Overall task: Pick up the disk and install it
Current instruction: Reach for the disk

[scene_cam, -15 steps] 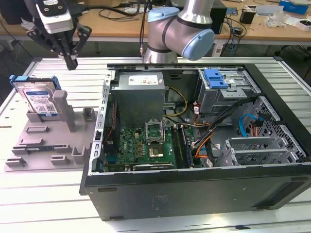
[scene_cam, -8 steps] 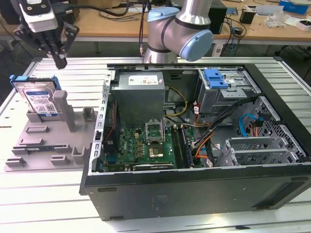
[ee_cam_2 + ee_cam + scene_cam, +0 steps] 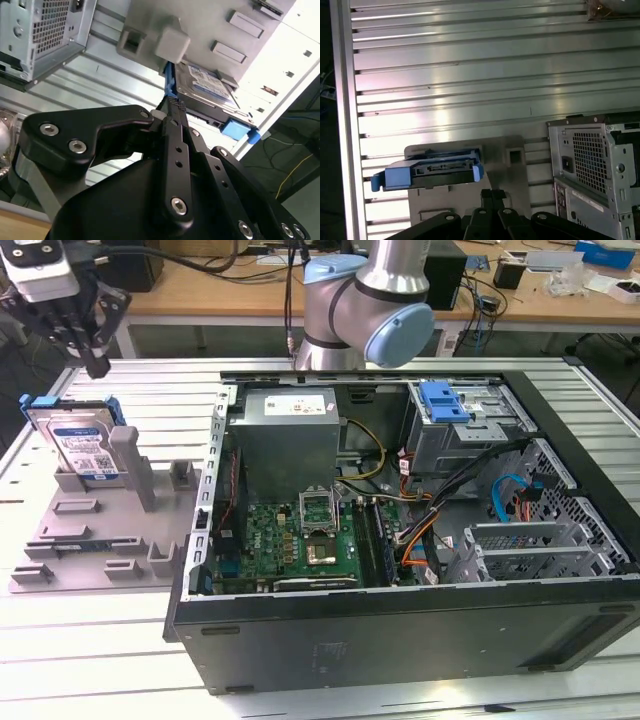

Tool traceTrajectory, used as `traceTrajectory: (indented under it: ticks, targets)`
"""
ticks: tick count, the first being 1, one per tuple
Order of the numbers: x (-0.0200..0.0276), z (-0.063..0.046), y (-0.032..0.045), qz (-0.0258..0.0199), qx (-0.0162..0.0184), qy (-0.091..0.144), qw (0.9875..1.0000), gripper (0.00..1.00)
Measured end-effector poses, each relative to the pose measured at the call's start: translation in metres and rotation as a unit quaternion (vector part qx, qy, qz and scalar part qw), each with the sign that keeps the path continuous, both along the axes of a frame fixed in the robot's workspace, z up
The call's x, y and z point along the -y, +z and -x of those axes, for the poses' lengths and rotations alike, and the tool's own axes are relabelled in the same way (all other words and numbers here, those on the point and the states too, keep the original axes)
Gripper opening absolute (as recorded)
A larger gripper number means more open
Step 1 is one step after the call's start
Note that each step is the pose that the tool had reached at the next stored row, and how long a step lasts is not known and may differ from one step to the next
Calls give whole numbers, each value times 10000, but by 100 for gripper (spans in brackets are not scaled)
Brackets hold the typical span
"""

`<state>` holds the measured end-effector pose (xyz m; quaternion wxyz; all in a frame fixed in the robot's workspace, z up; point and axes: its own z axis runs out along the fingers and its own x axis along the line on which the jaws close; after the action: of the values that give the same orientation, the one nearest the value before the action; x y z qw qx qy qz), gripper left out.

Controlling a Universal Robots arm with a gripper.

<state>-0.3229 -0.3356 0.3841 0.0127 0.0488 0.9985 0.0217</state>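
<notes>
The gripper [image 3: 97,368], its fingers drawn together on nothing, hung above the disk [image 3: 85,445], which stood propped in the grey holder [image 3: 110,530] beneath and apart from it, so I judged the pick-up barely begun, needing parted fingers astride the disk's edge.

Blue-framed silver disk [image 3: 82,445], tilted on edge

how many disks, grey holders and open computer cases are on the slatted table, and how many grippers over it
disk: 1
grey holder: 1
open computer case: 1
gripper: 1
total: 4
</notes>
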Motion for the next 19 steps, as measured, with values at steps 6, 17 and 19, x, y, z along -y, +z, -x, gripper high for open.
traceTrajectory:
  ticks: [6, 17, 19]
  targets:
    - [-74, 253, -6, 0, 0, -14, 10000, 11]
    - [-165, 539, -12, 1, 2, -30, 10000, 11]
    - [-164, 540, -12, 1, 4, -30, 10000, 11]
